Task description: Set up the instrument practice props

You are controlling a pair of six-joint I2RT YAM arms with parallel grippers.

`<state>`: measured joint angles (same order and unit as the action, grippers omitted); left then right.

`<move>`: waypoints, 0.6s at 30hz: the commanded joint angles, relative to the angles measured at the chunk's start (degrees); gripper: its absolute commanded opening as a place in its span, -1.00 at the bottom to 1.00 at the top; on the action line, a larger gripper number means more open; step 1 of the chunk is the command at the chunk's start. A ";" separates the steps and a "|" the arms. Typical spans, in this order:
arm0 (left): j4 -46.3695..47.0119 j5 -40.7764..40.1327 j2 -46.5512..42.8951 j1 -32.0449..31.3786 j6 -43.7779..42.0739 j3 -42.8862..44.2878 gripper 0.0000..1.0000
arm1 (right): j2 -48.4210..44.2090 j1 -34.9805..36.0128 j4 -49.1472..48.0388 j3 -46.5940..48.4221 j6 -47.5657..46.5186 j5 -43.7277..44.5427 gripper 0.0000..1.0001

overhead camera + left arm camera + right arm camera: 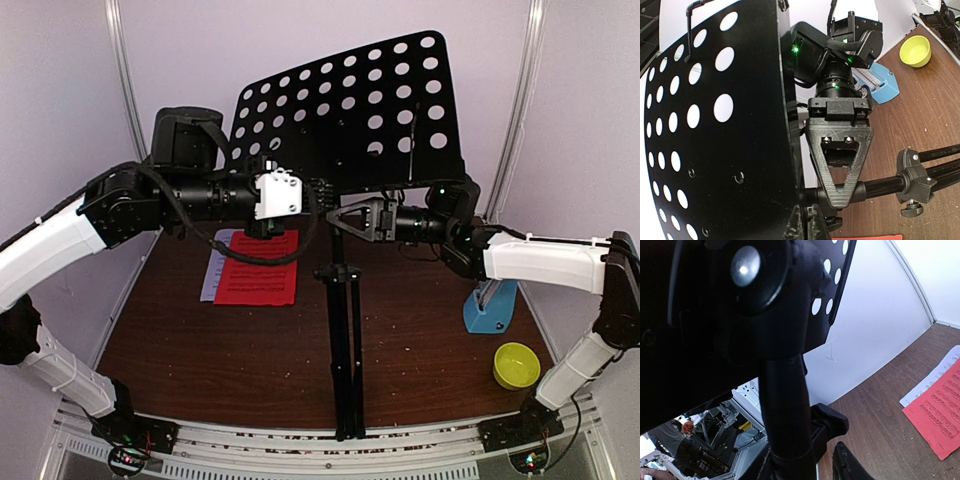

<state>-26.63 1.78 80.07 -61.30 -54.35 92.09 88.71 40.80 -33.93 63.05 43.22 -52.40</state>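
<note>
Sheets [258, 268] lie flat on the table [420, 370]. Left gripper [318, 192] is closed on the plate edge of the stand [350, 110]. Right gripper [345, 217] straddles the post [340, 300], its grip not discernible. Metronome [490, 310] stands at right. Risk: opposed pulls from the two arms could tilt the plate or topple the stand.

The top view looks down from above the near edge over the whole table [200, 370]. All three share the music stand [350, 110] — both wrist views sit close against it, the left facing right, the right facing left.
</note>
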 commanded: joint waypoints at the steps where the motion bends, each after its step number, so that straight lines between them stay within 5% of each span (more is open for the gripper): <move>1: 16.39 -0.29 -2.52 -0.84 -7.94 2.82 -1.00 | -0.59 0.69 1.18 0.84 0.84 1.23 -0.32; 11: 18.28 -0.63 -3.08 -0.93 -8.43 1.42 -1.00 | 2.09 0.67 -11.86 -0.20 11.59 -1.68 -0.97; 16: 18.67 -2.03 -3.21 -1.02 -8.77 1.05 -1.00 | 1.53 0.18 -14.21 -0.07 12.64 -0.77 -1.00; 18: 19.23 -2.85 -3.41 -1.02 -8.61 0.54 -0.72 | 0.28 -0.50 -13.23 0.08 10.88 0.32 -1.00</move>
<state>-24.05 -0.49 80.12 -61.63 -56.66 91.26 91.20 41.08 -42.63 62.96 51.92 -52.62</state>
